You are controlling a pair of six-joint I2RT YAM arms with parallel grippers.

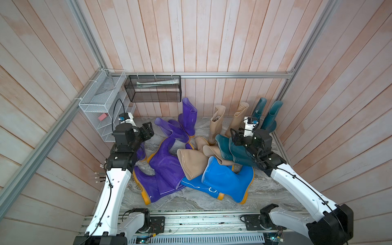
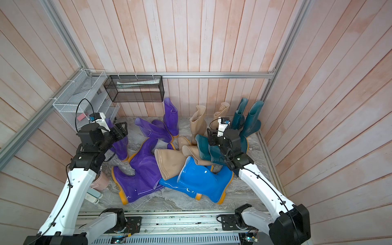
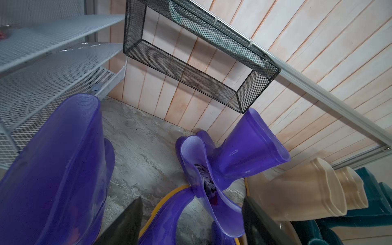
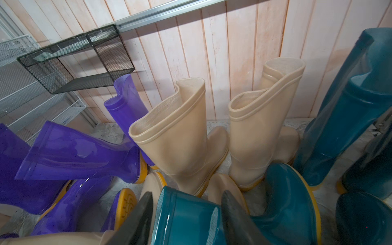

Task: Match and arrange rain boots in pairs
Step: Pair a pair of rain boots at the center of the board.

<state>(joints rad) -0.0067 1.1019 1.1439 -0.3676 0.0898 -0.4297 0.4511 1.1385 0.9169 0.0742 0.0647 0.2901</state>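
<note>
Over on the tabletop (image 1: pixel 267 187) mess, my left gripper (image 3: pixel 192 198) is wide open, empty, beside a purple boot (image 3: pixel 53 169); right gripper (image 4: pixel 186 192) straddles a teal boot (image 4: pixel 182 215) cuff, can't tell if clamped.

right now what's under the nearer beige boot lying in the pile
The beige boot lies across a purple boot and a bright blue boot. Whatever else sits beneath its shaft is covered.

We list: pink plank walls (image 1: pixel 212 42); marbled grey bench (image 1: pixel 271 191); aluminium rail (image 1: pixel 233 75); black mesh basket (image 1: pixel 152 93) hung from it; white mesh rack (image 1: pixel 95 104) in the corner.
</note>
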